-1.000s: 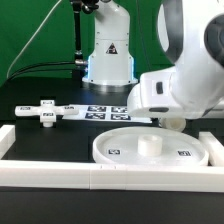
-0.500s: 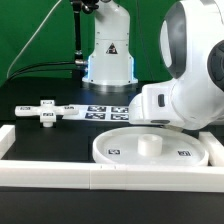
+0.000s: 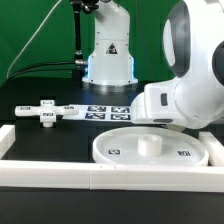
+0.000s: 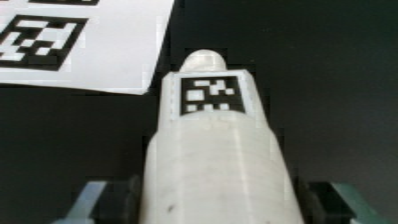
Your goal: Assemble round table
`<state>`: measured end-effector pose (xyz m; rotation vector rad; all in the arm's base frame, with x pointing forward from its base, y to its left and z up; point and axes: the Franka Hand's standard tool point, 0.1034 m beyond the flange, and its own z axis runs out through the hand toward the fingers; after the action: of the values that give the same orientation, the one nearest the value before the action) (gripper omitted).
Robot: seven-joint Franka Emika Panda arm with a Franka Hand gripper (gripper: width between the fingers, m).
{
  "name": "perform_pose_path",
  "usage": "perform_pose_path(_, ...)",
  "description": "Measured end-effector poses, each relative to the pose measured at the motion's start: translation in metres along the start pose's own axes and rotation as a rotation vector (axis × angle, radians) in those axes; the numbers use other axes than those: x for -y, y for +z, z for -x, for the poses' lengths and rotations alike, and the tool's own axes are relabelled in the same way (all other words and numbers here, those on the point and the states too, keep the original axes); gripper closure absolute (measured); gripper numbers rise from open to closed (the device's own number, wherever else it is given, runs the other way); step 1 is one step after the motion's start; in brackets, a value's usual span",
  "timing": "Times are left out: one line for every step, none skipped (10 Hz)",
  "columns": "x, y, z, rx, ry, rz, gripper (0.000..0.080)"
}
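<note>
Gripper is clamped on the cylinder leg, a finger against each flank; the leg's long axis runs straight out from the jaws, tagged end leading, over dark tabletop beside the marker board; the rimmed disc sits low in the exterior view, its centre hub facing up near the arm; the cross-shaped piece lies well apart, at the exterior view's left.

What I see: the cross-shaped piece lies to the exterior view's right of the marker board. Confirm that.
Wrong side: the cross-shaped piece lies to the exterior view's left of the marker board, as the exterior view shows.
</note>
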<state>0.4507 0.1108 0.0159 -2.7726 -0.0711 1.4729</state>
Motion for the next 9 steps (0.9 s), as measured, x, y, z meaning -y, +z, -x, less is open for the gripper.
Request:
perform_pose_path(0.000,-0.008,0.004,-0.009,-0.013,0.000,0.0393)
perform_pose_path(-0.002,-0.016,0.013,-0.006,-0.036,0.002,0.0393)
perform_pose_path(-0.008,-0.032,0.029,0.008,-0.071,0.002,0.0392)
perform_pose_path(-0.014,-0.049,0.041,0.014,-0.094,0.004,0.0392)
perform_pose_path(-0.016,-0.057,0.042,-0.003,-0.118,0.004,0.0392)
perform_pose_path(-0.014,-0.058,0.035,-0.040,-0.118,0.003,0.0392)
perform_pose_path(-0.014,-0.057,0.036,-0.036,-0.119,0.004,0.0392)
perform_pose_path(-0.015,-0.057,0.031,-0.054,-0.133,0.002,0.0392)
perform_pose_path(-0.022,-0.059,0.012,-0.168,-0.175,-0.002,0.0392)
